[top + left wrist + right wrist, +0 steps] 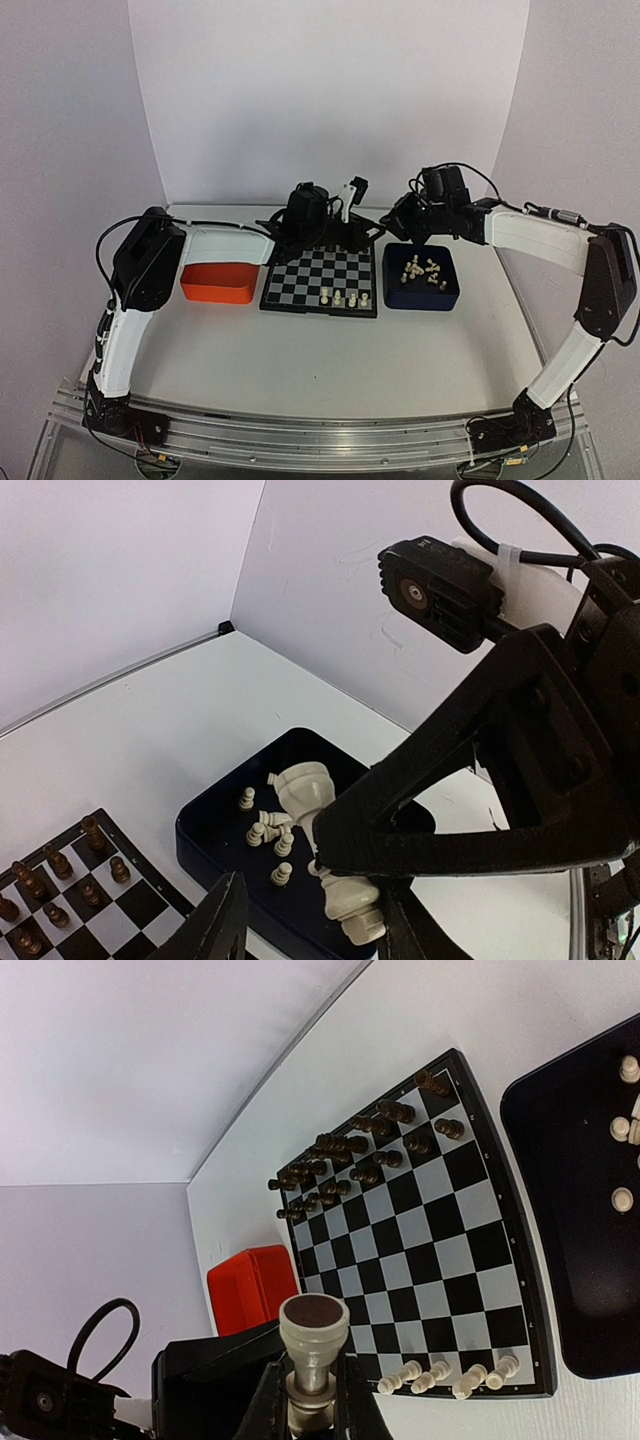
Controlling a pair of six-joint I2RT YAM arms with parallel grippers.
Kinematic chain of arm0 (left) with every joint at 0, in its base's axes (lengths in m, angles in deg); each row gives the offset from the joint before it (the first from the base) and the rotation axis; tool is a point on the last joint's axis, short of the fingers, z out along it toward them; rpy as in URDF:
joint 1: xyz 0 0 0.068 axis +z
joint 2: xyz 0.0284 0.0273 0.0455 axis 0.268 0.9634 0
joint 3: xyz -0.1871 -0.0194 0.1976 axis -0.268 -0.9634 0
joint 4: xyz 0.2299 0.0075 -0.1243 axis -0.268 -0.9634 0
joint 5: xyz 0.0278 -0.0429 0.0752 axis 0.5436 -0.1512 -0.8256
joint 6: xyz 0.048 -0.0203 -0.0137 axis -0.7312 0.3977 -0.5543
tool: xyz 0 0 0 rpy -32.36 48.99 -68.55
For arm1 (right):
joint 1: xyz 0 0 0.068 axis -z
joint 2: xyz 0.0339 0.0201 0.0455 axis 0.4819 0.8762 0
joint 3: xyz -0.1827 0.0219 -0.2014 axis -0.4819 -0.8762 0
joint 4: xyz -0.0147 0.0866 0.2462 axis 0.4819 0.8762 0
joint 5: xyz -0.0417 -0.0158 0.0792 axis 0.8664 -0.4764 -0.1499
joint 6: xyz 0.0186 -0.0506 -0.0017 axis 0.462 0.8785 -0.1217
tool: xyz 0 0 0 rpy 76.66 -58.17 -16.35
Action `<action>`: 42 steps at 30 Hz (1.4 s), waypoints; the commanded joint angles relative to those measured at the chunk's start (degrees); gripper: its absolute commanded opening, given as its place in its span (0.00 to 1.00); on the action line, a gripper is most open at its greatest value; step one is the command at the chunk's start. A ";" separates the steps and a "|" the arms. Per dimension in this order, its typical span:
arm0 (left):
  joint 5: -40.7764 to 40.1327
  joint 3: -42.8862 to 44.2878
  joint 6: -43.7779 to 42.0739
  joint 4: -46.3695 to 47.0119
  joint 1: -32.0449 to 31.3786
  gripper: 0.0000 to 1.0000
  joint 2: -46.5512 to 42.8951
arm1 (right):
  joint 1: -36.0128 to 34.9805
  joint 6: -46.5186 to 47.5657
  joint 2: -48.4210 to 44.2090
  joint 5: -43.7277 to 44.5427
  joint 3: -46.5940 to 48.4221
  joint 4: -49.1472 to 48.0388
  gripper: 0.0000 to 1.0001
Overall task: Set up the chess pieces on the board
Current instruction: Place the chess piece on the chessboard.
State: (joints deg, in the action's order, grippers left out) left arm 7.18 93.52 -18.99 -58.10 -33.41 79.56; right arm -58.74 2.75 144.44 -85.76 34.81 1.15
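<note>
Chess piece (pixel 313 1332) in right claw (pixel 309 1398)

My remote view: a white table (pixel 300 350) boxed in by pale walls (pixel 60 150).
From my station I see the tabletop flat and matte under soft, even light that throws only faint shadows. A white backdrop panel (pixel 330 100) stands at its far edge, the lilac-grey walls close in on both sides, and a silver aluminium rail (pixel 300 435) runs along the near edge.
</note>
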 commanded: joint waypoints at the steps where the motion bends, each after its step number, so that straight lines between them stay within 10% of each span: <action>1: -1.92 3.01 -1.17 1.64 -0.81 0.42 0.78 | -0.21 -0.62 -1.08 -0.89 -0.27 -1.48 0.04; 31: -6.99 5.18 -0.51 -1.68 -2.54 0.00 1.31 | -0.23 -1.67 1.56 -1.72 -0.22 -1.66 0.04; 42: -9.39 3.67 6.48 -9.64 -2.28 0.00 -4.18 | -0.22 2.71 -2.91 -1.01 -2.58 -1.25 0.44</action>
State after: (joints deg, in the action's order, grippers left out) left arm 0.12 96.10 -15.88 -63.28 -35.76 80.91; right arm -58.46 3.00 145.47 -85.93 33.73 0.59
